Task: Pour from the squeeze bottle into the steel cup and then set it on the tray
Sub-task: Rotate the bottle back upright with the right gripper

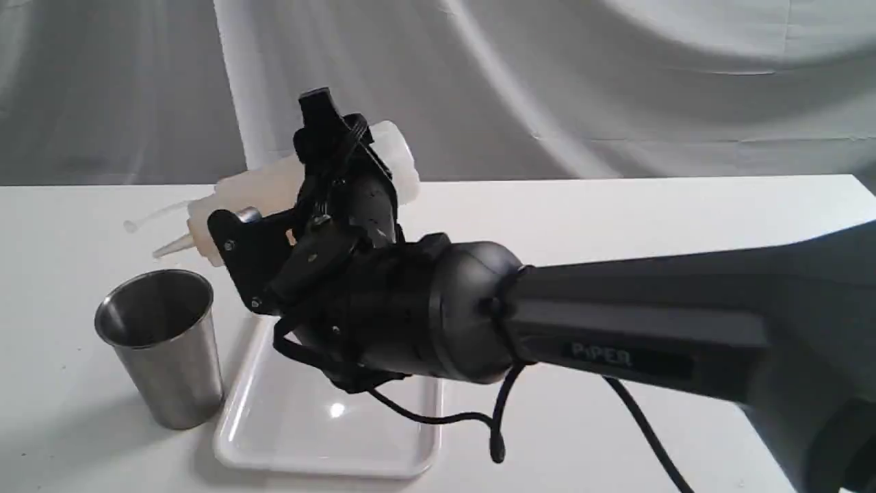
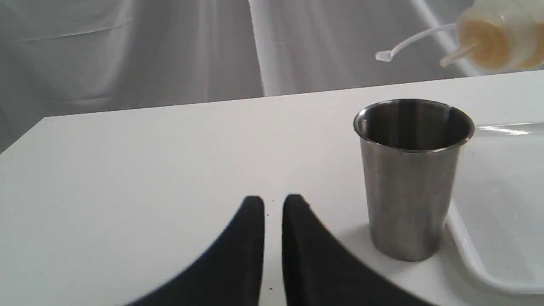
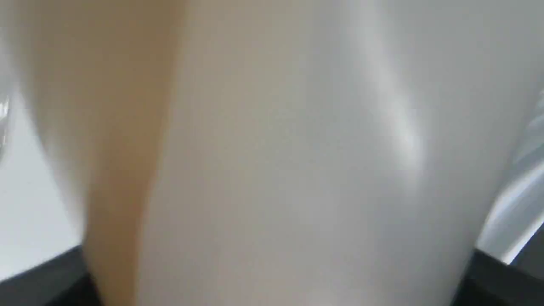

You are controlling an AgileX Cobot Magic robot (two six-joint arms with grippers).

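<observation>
Fingers (image 1: 320, 116) of the right gripper (image 1: 277, 174) are closed around the squeeze bottle (image 1: 253, 195), which is tipped in the air, nozzle pointed toward the steel cup (image 1: 164, 349). The cup is stood just beside the tray (image 1: 321, 438). The left gripper (image 2: 273, 221) is nearly shut and empty.

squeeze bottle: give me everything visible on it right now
The squeeze bottle is a translucent white cylinder of soft-looking plastic, with a thin pointed nozzle and a tethered cap strap hanging loose beside it. It is held aloft, tipped nearly horizontal, with the nozzle end lower and over the steel cup without touching it. Inside, orange-yellow liquid sits at the nozzle end; no stream is visible. Only the right gripper touches it, jaws clamped around its middle.
</observation>
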